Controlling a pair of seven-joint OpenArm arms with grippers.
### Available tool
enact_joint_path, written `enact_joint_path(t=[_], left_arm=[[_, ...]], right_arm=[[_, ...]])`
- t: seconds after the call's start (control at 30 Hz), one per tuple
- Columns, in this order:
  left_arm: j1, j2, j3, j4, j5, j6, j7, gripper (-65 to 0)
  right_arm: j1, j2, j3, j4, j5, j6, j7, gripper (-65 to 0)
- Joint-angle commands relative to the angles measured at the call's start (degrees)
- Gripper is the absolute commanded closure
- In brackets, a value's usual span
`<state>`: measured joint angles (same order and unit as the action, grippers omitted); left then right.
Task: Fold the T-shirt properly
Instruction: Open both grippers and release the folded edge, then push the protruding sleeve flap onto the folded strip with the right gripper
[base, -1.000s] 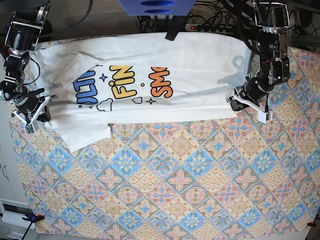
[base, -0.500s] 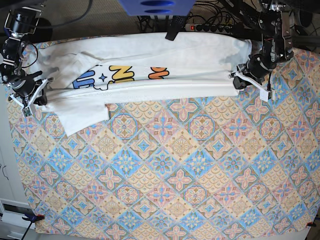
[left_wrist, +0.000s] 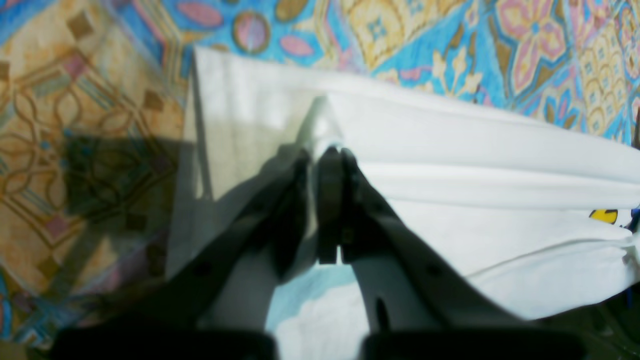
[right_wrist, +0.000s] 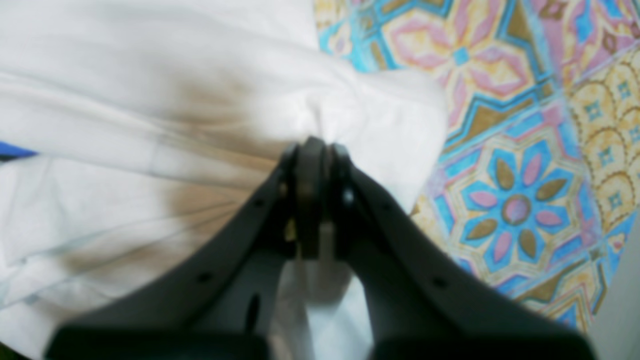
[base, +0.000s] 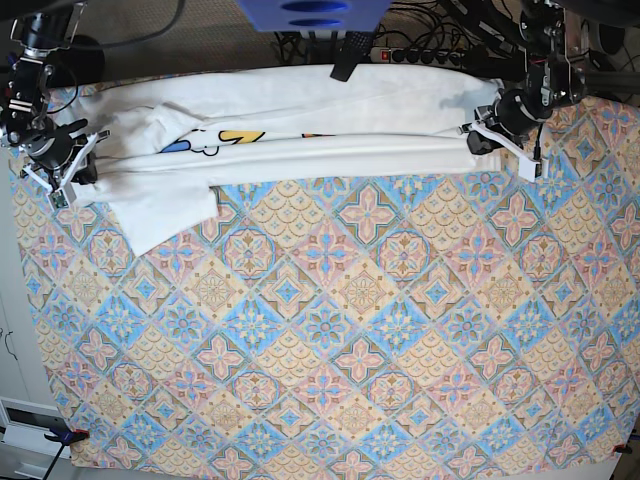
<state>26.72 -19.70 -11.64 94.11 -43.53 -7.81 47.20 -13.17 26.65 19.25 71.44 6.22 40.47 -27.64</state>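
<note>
Along the far edge, left gripper (base: 478, 140) and right gripper (base: 72, 171) pinch the T-shirt (base: 330, 152)

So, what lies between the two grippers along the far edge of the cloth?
Only the T-shirt, stretched as a folded white band from the right gripper to the left gripper; the base view shows it.

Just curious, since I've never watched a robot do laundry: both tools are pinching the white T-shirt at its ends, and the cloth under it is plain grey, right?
Not quite. In the base view the tablecloth is patterned with blue, orange and pink tiles, not plain grey. The rest holds: the left tool and right tool each pinch the T-shirt at its ends.
</note>
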Motion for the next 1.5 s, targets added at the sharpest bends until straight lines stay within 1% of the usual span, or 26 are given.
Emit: enact_joint_path(t=[0.0, 0.1, 0.17, 0.23, 0.27, 0.33, 0.43, 0.5, 0.53, 0.6, 0.67, 0.8, 0.87, 1.03, 1.1, 1.13, 1.27, 1.37, 1.47], left_arm=[[-0.1, -0.8, -0.2, 0.7, 0.9, -0.1, -0.8, 0.0], [-0.4, -0.6, 0.4, 0.5, 5.1, -0.1, -0.8, 0.0], [-0.7, -0.6, 2.4, -0.9, 7.7, -0.1, -0.8, 0.0], [-1.8, -0.6, 3.2, -2.3, 9.2, -0.1, -0.8, 0.0], [-2.1, -0.6, 3.3, -2.9, 9.5, -0.1, -0.8, -1.4], [-2.2, -0.6, 3.3, -3.4, 9.3, -0.1, -0.8, -7.7], [-2.2, -0.6, 3.2, -3.4, 9.2, 0.0, -0.8, -20.3], [-2.2, -0.6, 3.1, -3.4, 9.1, 0.0, -0.8, -26.4], [-2.3, -0.6, 3.0, -3.3, 9.1, 0.0, -0.8, -28.1], [-2.4, -0.6, 3.0, -3.1, 8.6, 0.0, -0.8, -28.4], [-2.6, -0.6, 2.6, -3.0, 6.0, 0.0, -1.0, -28.0], [-2.6, -0.6, -1.3, -3.0, 0.8, 0.0, -0.9, -28.1], [-2.6, -0.6, -2.5, -3.0, -1.8, 0.0, -0.9, -28.1], [-2.7, -0.6, -3.6, -2.7, -5.7, 0.0, -0.9, -28.1], [-2.7, -0.6, -3.6, -2.7, -7.3, 0.0, -0.9, -28.1], [-2.7, -0.6, -3.6, -2.7, -8.1, 0.0, -0.9, -28.1], [-2.7, -0.5, -3.6, -2.7, -11.2, 0.0, -0.9, -28.7], [-3.4, -0.4, -3.6, -2.7, -12.8, 0.0, -0.9, -28.8], [-3.5, -0.4, -3.6, -2.7, -15.0, 0.0, -1.2, -28.8]], right_arm=[[0.7, 1.6, 0.7, 1.0, 0.4, -0.5, 1.3, -0.3], [0.7, 1.5, 0.2, 1.0, 0.2, -0.5, 1.0, -0.2], [0.7, 1.4, 0.1, 0.9, 0.1, -0.5, 0.9, -0.5], [0.6, 1.4, 0.1, 0.9, 0.0, -0.5, 0.8, -0.7], [0.2, 1.4, 0.1, 0.9, 0.0, -0.5, 0.8, -0.8], [-0.5, 1.4, 0.1, 0.9, 0.0, -0.5, 0.8, -3.3], [-0.5, 1.4, 0.1, 0.9, 0.0, -0.5, 0.8, -11.4], [-0.5, 1.4, 0.7, 0.9, 0.0, -0.5, 0.8, -16.9], [-0.5, 1.4, 0.8, 1.0, 0.0, -0.5, 0.8, -18.9], [-0.3, 1.4, 1.2, 1.0, 0.1, -0.5, 0.8, -20.0], [-0.1, 1.4, 3.7, 1.3, 0.1, -0.5, 0.8, -20.0], [-0.3, 1.4, 7.0, 4.5, 0.1, -0.5, 0.8, -20.3], [0.0, 1.3, 7.3, 6.8, 0.1, -0.5, 0.8, -20.3], [0.1, 1.3, 7.3, 10.7, 0.1, -0.5, 0.7, -20.3], [0.1, 1.3, 6.9, 11.5, 0.1, -0.5, -0.7, -20.3], [0.5, 1.2, 6.0, 11.5, 0.1, -0.5, -1.9, -20.3], [7.9, 0.1, -1.7, 11.2, 0.1, -0.5, -6.0, -20.4], [11.8, 0.1, -6.5, 9.9, 0.1, -0.5, -7.0, -20.6], [13.7, 0.1, -9.8, 6.5, 0.1, -0.5, -7.2, -24.1]])
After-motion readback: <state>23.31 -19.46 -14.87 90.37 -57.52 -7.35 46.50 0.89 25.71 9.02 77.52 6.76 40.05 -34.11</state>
